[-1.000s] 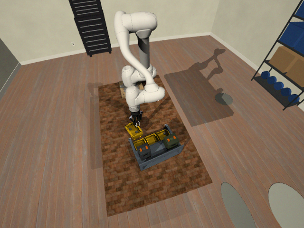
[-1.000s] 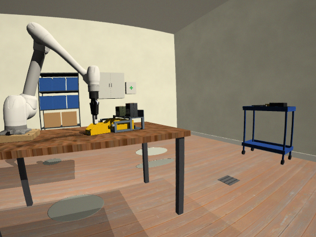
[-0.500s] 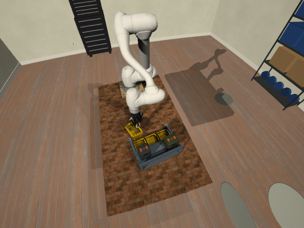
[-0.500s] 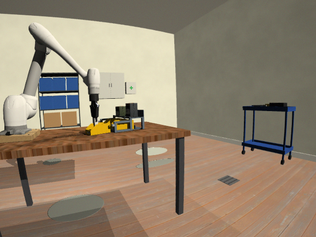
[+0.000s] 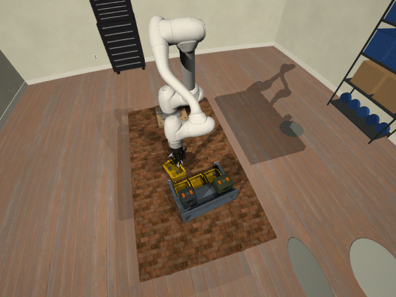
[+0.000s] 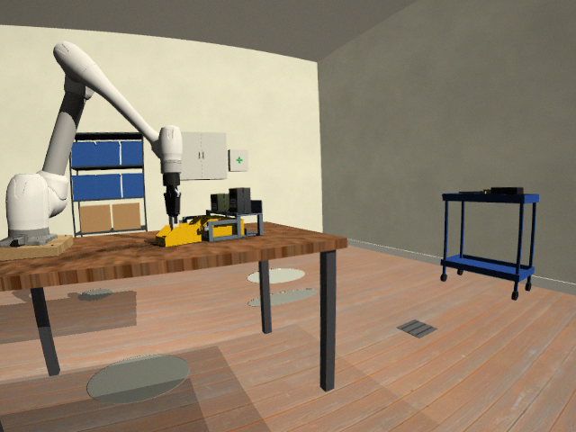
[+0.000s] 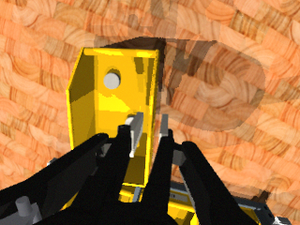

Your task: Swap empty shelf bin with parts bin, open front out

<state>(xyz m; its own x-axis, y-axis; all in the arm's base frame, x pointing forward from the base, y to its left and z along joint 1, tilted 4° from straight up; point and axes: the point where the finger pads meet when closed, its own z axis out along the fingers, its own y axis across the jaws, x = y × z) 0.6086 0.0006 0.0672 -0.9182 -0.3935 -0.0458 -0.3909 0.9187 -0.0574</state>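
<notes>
A yellow open bin with small grey parts in it stands on the table just in front of the left end of the grey shelf. It also shows in the side view and in the wrist view, where two grey discs lie inside. My gripper points straight down over the bin's right side wall. Its fingers stand narrowly apart, one on each side of that wall, and do not clamp it. Three yellow bins stand in the shelf's lower level; I cannot tell which one is empty.
Two dark boxes sit on the shelf's low top board. The arm's base stands on a wooden plate at the table's far end. A blue cart and a storage rack stand away from the table.
</notes>
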